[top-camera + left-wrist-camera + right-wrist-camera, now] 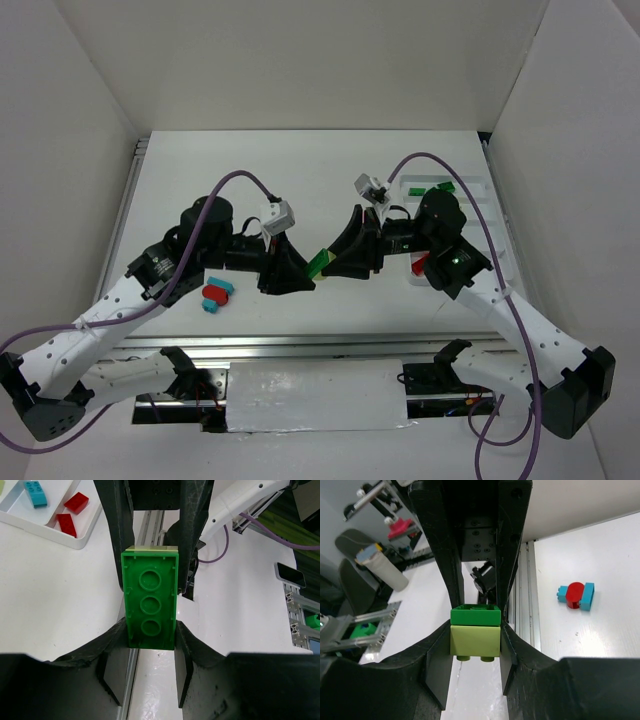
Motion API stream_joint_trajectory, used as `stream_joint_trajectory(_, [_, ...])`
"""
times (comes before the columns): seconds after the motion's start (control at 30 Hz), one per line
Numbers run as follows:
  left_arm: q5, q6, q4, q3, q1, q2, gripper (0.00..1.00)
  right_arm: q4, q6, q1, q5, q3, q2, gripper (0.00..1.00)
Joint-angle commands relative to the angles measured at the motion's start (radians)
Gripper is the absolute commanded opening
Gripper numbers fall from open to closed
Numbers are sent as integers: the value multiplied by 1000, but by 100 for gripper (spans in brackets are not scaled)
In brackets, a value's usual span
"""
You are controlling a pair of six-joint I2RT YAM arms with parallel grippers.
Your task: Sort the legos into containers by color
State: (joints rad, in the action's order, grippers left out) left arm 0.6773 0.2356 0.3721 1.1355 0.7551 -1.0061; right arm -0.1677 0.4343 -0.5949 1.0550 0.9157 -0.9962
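A red-and-cyan brick clump (pixel 216 295) lies near left on the bench (pixel 300 180). Above mid-bench the left claw (pixel 303 271) clamps the dark green brick (pixel 150 600), and the right claw (pixel 336 263) clamps the yellow-green brick (pixel 475 640) joined to it. The white tray (pixel 478 184) sits far right.

White table (pixel 300 160), boxed in by white walls (pixel 300 60). Aluminium rail (pixel 300 345) along the near edge, with a white sheet (pixel 315 395) on its near side. Dark phone (pixel 290 575) lies flat beside a metal frame (pixel 300 617).

Top camera above and behind arms (pixel 100 320), facing down, 2 wrist cameras close, facing each other, sharing stacked bricks (pixel 150 605)
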Motion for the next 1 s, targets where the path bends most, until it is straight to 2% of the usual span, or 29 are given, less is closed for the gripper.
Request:
stream_joint_trajectory(0.0, [-16,-10,-18,46,3,21,0,109,-118,9,59,72,-10,0])
stream_joint_trajectory(0.27, [-97,8,-13,59,-7,55,0,374,-366,15,183,92,-28,0])
stream_joint_trajectory(0.43, [-120,16,-15,63,-25,54,0,422,-399,20,152,81,-28,0])
stream_joint_trajectory(0.5, [-160,25,-7,66,-33,52,0,445,-395,27,65,87,-33,0])
stream_joint_trajectory(0.53, [-230,36,-1,70,-37,50,0,410,-338,47,-66,68,-30,0])
stream_joint_trajectory(0.6, [-344,66,42,89,-46,34,0,366,-258,96,-235,40,-28,0])
stream_joint_trajectory(0.63, [-436,73,71,111,-56,21,0,356,-199,153,-380,31,-48,0])
stream_joint_trajectory(0.7, [-513,90,138,124,-66,-6,0,378,-93,234,-510,38,-85,0])
stream_joint_trajectory(0.73, [-544,91,158,128,-68,-14,0,399,-42,280,-621,49,-143,0])
stream_joint_trajectory(0.77, [-608,91,177,127,-66,-20,0,414,2,393,-660,55,-175,0])
stream_joint_trajectory(0.8, [-640,97,200,122,-68,-22,0,422,44,452,-677,61,-209,0])
stream_joint_trajectory(0.9, [-673,88,232,89,-71,-20,0,430,158,648,-728,103,-373,0])
stream_joint_trajectory(0.97, [-671,82,237,69,-71,-3,0,461,176,707,-871,152,-429,0])
